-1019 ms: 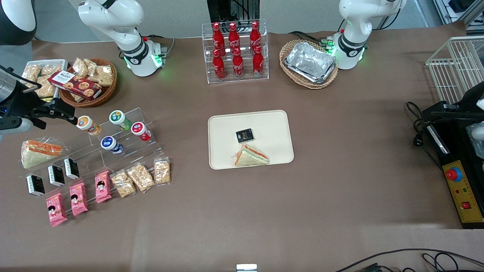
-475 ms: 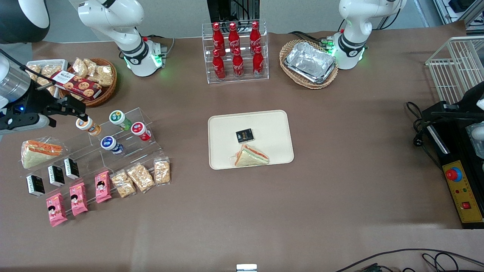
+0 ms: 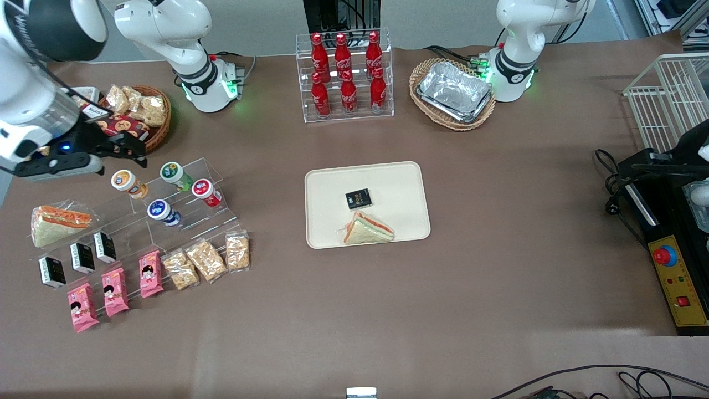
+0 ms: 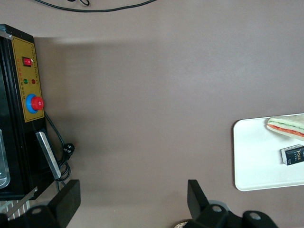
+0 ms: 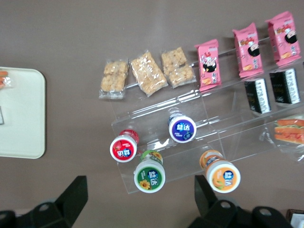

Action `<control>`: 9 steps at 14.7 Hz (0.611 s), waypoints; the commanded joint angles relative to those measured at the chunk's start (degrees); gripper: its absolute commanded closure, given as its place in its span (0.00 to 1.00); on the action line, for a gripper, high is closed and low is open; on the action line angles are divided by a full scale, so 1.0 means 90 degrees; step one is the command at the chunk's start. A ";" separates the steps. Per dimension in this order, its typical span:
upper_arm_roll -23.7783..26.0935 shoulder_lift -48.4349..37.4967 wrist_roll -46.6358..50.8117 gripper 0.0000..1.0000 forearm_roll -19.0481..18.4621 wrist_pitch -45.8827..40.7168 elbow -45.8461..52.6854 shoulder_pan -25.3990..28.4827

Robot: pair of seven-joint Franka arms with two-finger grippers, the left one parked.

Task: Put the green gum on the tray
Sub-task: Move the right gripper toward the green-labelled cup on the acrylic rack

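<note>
The green gum lies on the top step of a clear stepped stand, white lid with green label facing up. It also shows in the right wrist view. My right gripper is open and empty. It hovers high above the table, slightly farther from the front camera than the gum. In the right wrist view the gripper has its fingers spread wide, with the gum just ahead of the gap between them. The cream tray lies at the table's middle, and also shows in the right wrist view.
Orange gum, red gum and blue gum share the stand with snack packets. A sandwich and a black packet lie on the tray. A wicker snack basket stands close by the gripper.
My right gripper has moved toward the parked arm's end and slightly away from the front camera. It now passes the orange gum and is closer to the green gum. Nothing else moved.
</note>
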 commanded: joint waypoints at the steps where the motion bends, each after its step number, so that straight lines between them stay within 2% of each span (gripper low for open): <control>1: -0.0003 -0.0807 -0.0003 0.00 -0.0080 0.0995 -0.1489 0.0065; 9: -0.0002 -0.1081 -0.0003 0.00 -0.0080 0.1953 -0.2702 0.0085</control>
